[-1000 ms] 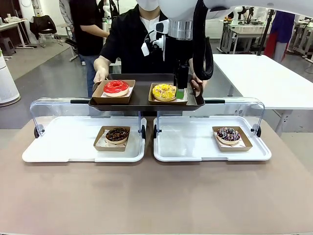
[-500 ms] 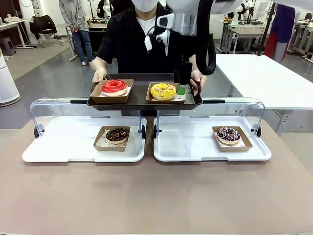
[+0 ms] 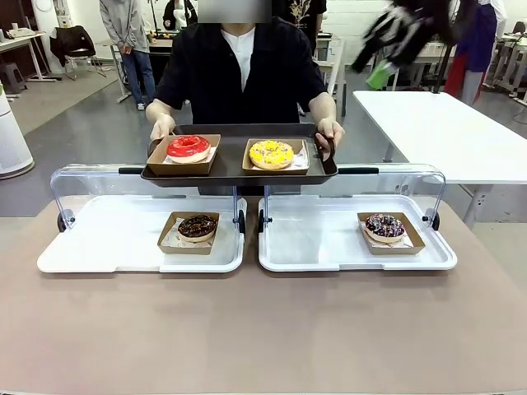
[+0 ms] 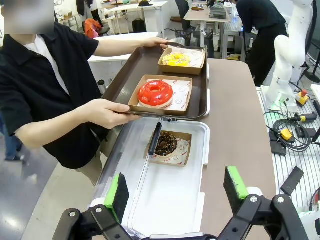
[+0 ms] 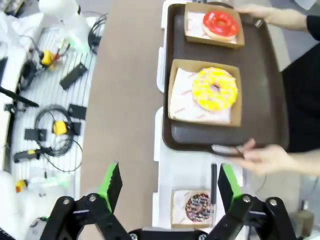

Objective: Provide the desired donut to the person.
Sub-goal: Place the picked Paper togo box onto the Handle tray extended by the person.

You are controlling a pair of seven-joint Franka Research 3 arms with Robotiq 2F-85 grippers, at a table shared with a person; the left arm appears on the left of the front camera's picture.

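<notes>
A wide brown counter [image 3: 263,329] was seen across the lower half of the front view. The person in a black short-sleeved top over a white shirt [image 3: 240,70] was seen at the upper centre, behind the counter. A dark brown rectangular tray [image 3: 239,164] was held level at its two ends by the person's hands, just above the far edge of the display cases. Two white display trays with raised clear plastic lids were set side by side on the counter, the one at left [image 3: 107,239] and the one at right [image 3: 321,239].

On the held tray, a red-glazed donut in a brown card box [image 3: 188,148] was placed at its left, and a yellow-iced donut in a brown card box [image 3: 272,154] at its right. A chocolate donut in a card box [image 3: 197,228] was seen near the right edge of the left white tray, and a dark sprinkled donut in a card box [image 3: 384,226] toward the right of the right white tray.

In the left wrist view, the left gripper [image 4: 177,192] was seen at the bottom of the frame, its green-padded fingers spread wide and empty above the white tray. In the right wrist view, the right gripper [image 5: 168,182] was likewise seen with fingers spread apart, nothing between them, below the held tray in the frame.
</notes>
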